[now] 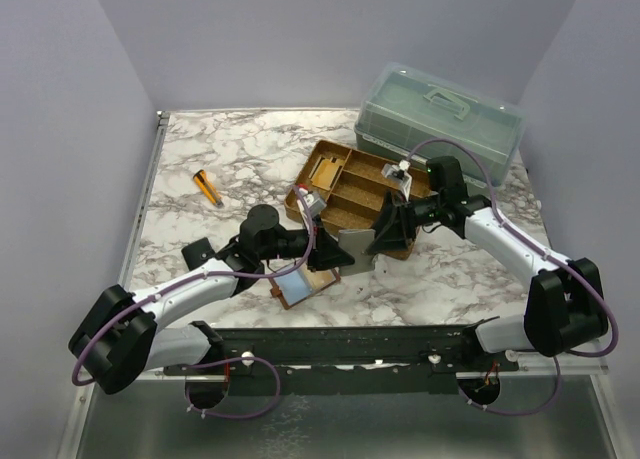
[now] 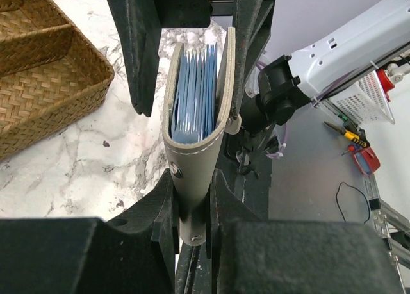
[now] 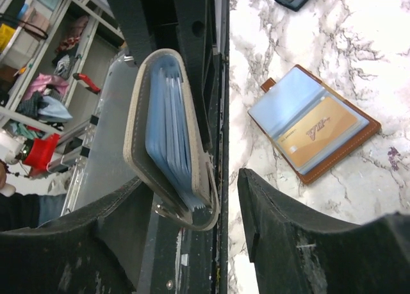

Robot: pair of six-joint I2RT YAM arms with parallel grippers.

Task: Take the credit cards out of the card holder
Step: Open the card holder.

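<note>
Right wrist view: card holder [image 3: 311, 124] lies open on the table [image 3: 384, 50], tan-orange card apparently in its sleeve (nothing out yet). Left gripper [image 2: 192, 185] clamps a grey folder [image 2: 192, 159]. Right gripper [image 3: 192, 179] straddles it, jaws apart.

White arms [image 1: 190, 289], black end effectors [image 1: 335, 251] [image 1: 388, 229], purple cables [image 1: 470, 159].

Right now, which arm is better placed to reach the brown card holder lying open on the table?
Probably left. The left hand is clamped on the grey folder, while the right hand is open, merely straddling that folder; but the card holder lies below the left arm on the table.
</note>
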